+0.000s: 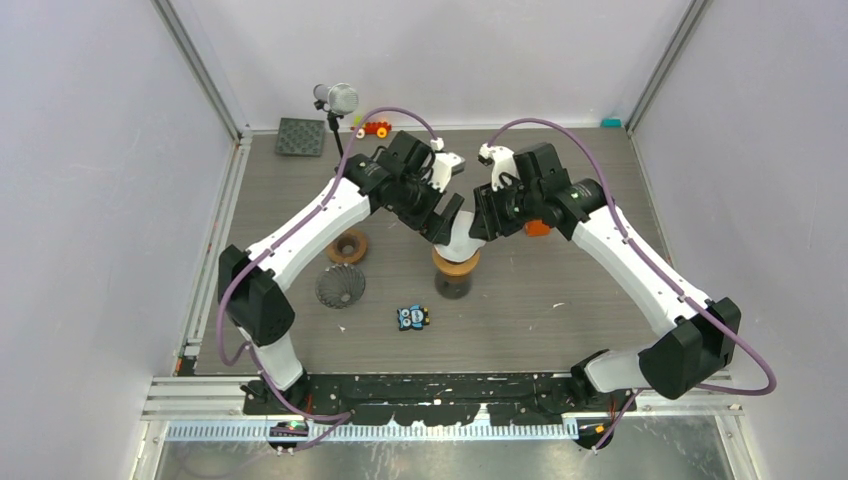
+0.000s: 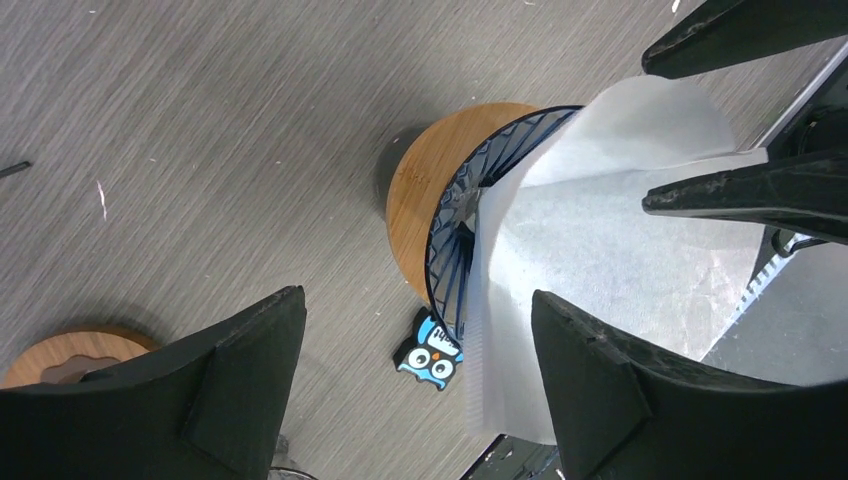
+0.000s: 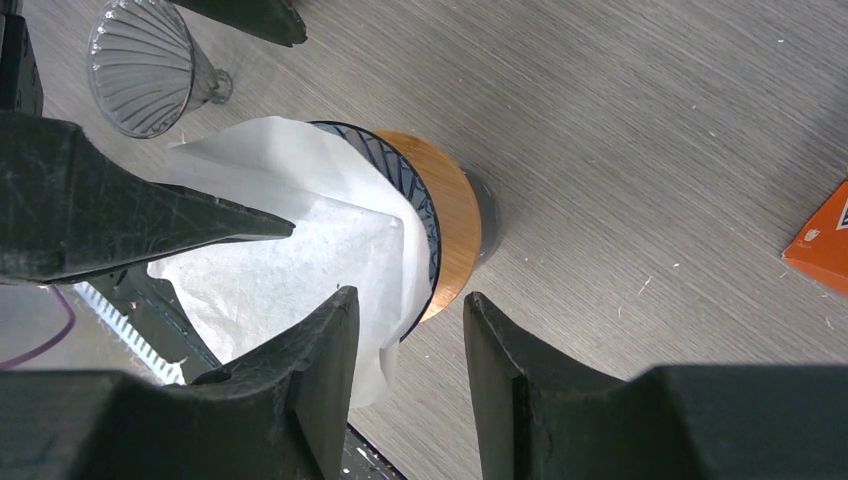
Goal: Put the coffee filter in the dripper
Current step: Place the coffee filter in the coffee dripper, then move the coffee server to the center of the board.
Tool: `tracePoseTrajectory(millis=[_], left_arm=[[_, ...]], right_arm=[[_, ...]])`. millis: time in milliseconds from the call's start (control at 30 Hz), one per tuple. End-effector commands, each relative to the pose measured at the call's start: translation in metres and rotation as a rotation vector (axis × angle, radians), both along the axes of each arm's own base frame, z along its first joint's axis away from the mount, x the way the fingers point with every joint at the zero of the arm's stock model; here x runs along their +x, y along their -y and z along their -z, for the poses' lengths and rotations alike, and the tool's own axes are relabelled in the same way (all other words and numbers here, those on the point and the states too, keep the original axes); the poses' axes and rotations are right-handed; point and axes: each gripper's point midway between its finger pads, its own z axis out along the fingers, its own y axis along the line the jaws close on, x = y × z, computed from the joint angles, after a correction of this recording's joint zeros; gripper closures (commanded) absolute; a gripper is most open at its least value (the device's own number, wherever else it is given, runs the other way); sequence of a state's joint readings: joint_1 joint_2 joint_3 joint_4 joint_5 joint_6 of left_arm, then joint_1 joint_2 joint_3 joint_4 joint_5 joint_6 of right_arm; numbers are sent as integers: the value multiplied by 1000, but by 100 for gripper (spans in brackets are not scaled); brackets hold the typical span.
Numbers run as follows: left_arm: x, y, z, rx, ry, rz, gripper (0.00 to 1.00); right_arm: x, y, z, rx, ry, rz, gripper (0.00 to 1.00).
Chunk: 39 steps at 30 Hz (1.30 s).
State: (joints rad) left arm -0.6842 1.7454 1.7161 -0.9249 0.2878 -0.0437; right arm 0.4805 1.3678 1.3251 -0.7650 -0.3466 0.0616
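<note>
Coffee filter [image 1: 458, 236] is seen at the middle of the table [image 1: 560, 330], standing in the dripper [image 1: 455, 263], a dark ribbed cone with a wooden collar set on a dark vessel. In the wrist views the white paper [image 3: 290, 250] is tucked into the cone on one side and sticks out well past the rim [image 3: 420, 190]; it is creased and leans over the edge rather than lying flat against the ribs.

The left gripper [image 2: 415, 300] is held wide open, its two fingers well apart on either side of the dripper [image 2: 450, 260]. One finger [image 2: 590, 390] lies just beside the lower edge of the filter [image 2: 600, 260]; whether it touches the paper cannot be told, since the edge is partly hidden there.

The right gripper [image 3: 410, 297] is parted too, though less widely. Bare table is seen between its fingers, the paper is overlapped by one finger [image 3: 320, 370], and nothing is pinched.

An owl figure [image 1: 412, 318] lies near the dripper. A ribbed glass funnel [image 1: 340, 286] and a wooden ring [image 1: 347, 246] are placed to the left, and an orange box [image 3: 825, 235] to the right.
</note>
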Motion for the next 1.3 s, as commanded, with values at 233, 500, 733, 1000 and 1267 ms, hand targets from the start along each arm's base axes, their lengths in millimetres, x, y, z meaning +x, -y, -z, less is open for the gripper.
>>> tracePoseTrajectory(millis=[233, 500, 733, 1000, 1267], left_arm=[[-1, -5, -63, -116, 140, 14, 8], [-7, -11, -71, -143, 162, 30, 4], [-15, -26, -87, -193, 229, 54, 3], [-23, -76, -92, -170, 289, 1, 0], [-13, -144, -70, -174, 210, -158, 0]], right_arm=[[8, -2, -34, 50, 78, 9, 52], [10, 0, -39, 53, 90, 17, 51], [12, 5, -60, 71, 145, 31, 51], [19, 30, -92, 51, 241, 122, 48], [37, 91, -92, 0, 253, 349, 40]])
